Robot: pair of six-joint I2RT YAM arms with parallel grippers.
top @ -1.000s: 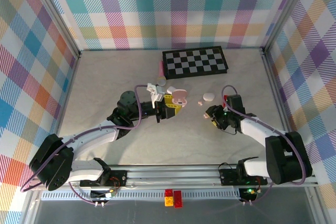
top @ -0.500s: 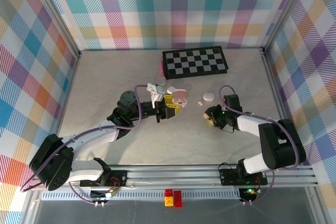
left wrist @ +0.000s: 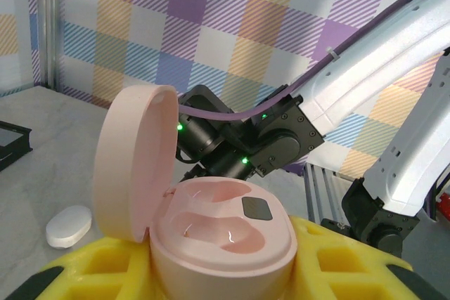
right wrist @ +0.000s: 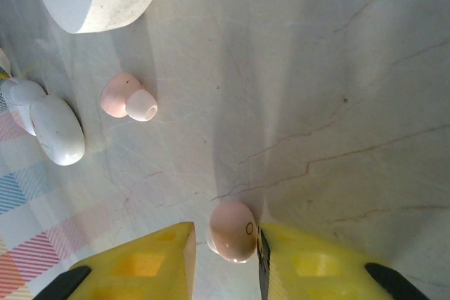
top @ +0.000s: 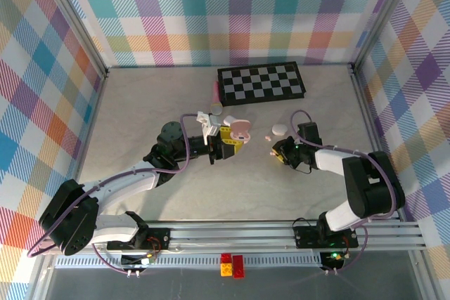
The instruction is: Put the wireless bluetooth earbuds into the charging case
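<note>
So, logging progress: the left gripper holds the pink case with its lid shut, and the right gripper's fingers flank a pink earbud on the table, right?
No: the pink case in the left gripper has its lid open, as the left wrist view shows. The right gripper does flank a pink earbud on the table.

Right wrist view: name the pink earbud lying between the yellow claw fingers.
The plain pale pink plastic earbud at the bottom, between the fingers of the right claw; the other pink earbud, white-tipped, lies apart upper left.
</note>
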